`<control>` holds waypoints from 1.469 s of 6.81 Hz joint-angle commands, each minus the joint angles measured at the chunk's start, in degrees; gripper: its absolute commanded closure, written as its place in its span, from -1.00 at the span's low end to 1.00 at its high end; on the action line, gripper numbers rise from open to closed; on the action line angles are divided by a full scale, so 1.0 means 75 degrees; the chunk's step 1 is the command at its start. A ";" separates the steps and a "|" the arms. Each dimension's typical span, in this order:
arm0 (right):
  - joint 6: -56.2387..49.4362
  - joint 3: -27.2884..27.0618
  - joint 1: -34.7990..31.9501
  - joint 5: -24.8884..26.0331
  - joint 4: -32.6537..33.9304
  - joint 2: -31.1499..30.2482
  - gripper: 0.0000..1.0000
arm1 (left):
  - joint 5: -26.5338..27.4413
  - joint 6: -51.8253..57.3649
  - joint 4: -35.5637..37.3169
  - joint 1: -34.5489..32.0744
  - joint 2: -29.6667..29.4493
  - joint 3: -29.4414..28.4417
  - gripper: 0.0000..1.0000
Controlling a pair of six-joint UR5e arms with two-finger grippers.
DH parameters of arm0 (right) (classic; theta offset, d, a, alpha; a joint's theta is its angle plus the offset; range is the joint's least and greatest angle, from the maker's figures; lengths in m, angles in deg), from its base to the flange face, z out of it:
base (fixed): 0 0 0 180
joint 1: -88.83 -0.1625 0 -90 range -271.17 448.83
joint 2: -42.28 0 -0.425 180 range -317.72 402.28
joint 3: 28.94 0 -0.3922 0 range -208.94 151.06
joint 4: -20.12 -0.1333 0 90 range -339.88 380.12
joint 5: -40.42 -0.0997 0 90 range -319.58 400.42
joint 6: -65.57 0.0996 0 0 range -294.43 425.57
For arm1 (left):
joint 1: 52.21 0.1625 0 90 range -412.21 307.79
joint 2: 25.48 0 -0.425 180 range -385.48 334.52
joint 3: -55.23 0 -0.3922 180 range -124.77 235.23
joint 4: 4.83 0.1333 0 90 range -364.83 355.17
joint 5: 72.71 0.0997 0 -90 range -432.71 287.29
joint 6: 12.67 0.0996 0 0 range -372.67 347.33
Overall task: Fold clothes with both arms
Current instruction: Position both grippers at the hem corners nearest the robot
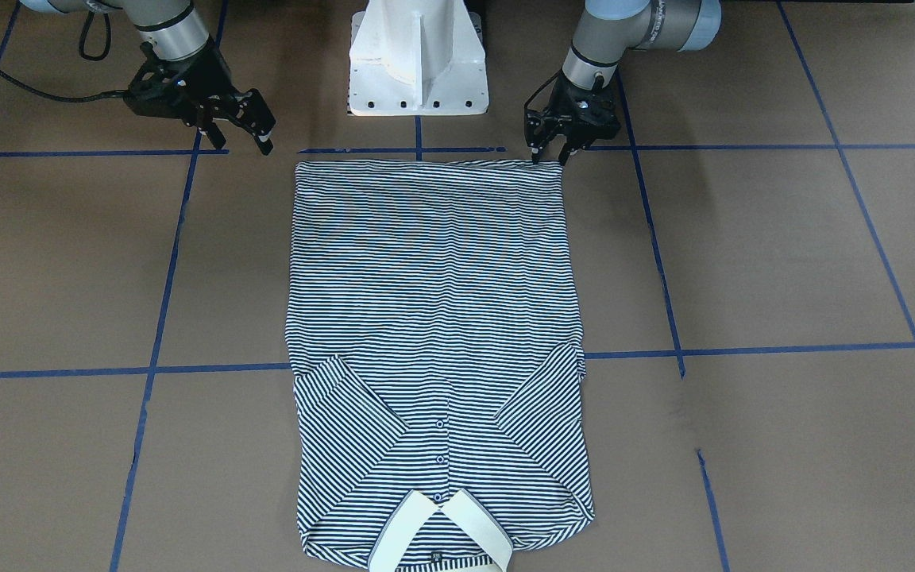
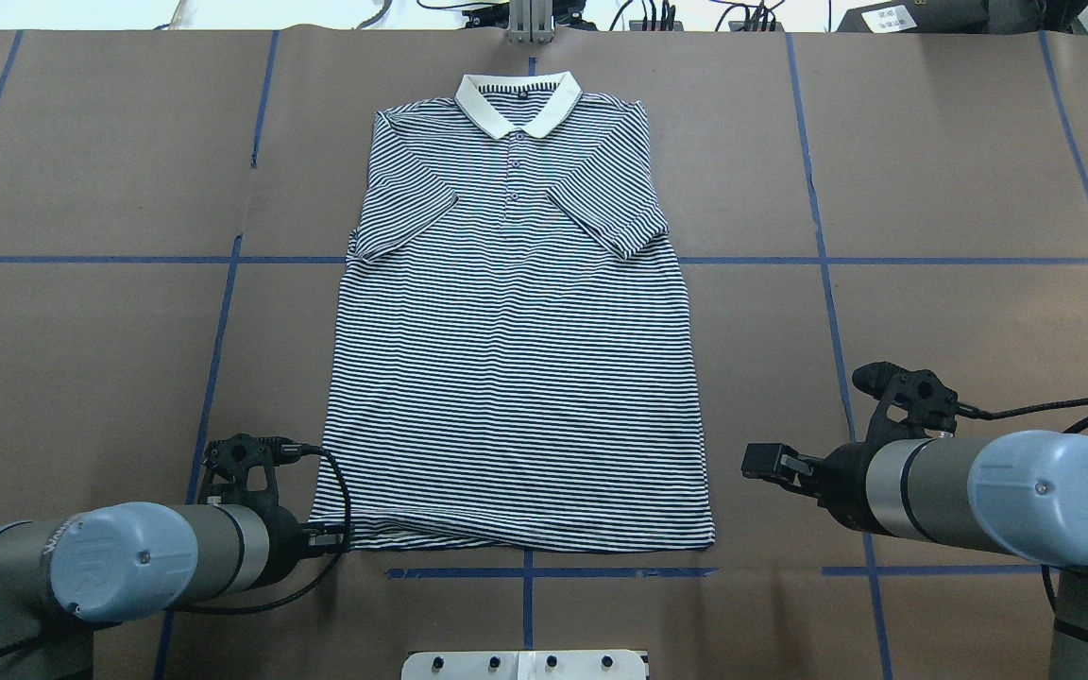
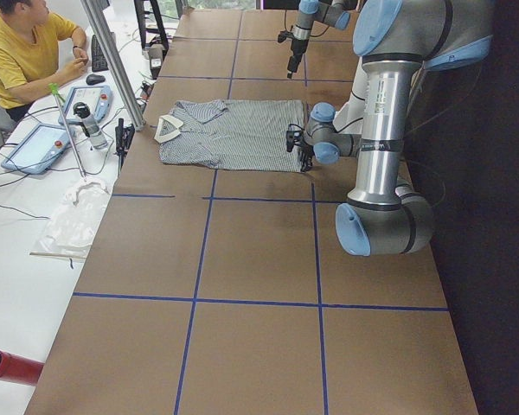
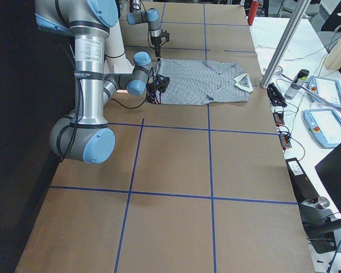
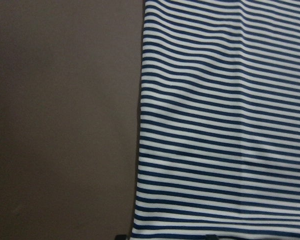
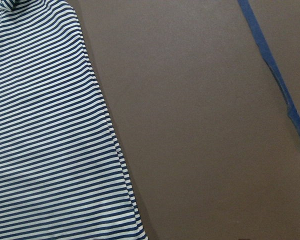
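Observation:
The striped polo shirt [image 2: 516, 359] lies flat and face up on the brown table, both sleeves folded in over the chest. Its cream collar [image 2: 518, 102] is at the far side and its hem is nearest me. My left gripper [image 2: 336, 540] is low at the hem's left corner; in the front-facing view [image 1: 549, 155] its fingers stand apart astride that corner. The left wrist view shows the shirt's side edge [image 5: 140, 125]. My right gripper [image 2: 759, 463] is open and empty, just off the hem's right corner and clear of the cloth [image 1: 245, 141]. The right wrist view shows the shirt's edge [image 6: 110, 135].
The white pedestal base [image 1: 418, 63] stands just behind the hem. Blue tape lines [image 2: 525, 572] grid the table. An operator in yellow [image 3: 22, 52] sits beyond the collar end beside a white bench with tablets [image 3: 43, 143] and a metal post [image 3: 112, 60].

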 commanded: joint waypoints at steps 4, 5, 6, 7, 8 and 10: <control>-0.0012 -0.0014 -0.0002 0.0009 -0.0011 -0.0048 -0.86 | -0.0017 0.0023 0.0198 -0.0030 -0.0015 0.0013 -0.08; -0.0012 -0.0014 -0.0002 0.0009 -0.0011 -0.0048 -0.86 | -0.0017 0.0047 0.0223 -0.0042 -0.0004 -0.0010 -0.08; -0.0012 -0.0014 -0.0002 0.0009 0.0000 -0.0048 -0.86 | -0.0017 0.0047 0.0223 -0.0042 -0.0004 -0.0010 -0.08; -0.0012 -0.0014 -0.0002 0.0009 0.0000 -0.0059 -0.86 | -0.0017 0.0047 0.0235 -0.0042 -0.0004 -0.0022 -0.08; -0.0012 -0.0014 -0.0002 0.0009 0.0000 -0.0059 -0.86 | -0.0005 0.0047 0.0235 -0.0042 -0.0016 -0.0022 0.04; -0.0012 -0.0014 -0.0002 0.0009 0.0000 -0.0059 -0.87 | -0.0005 0.0023 0.0223 -0.0065 -0.0027 -0.0022 1.00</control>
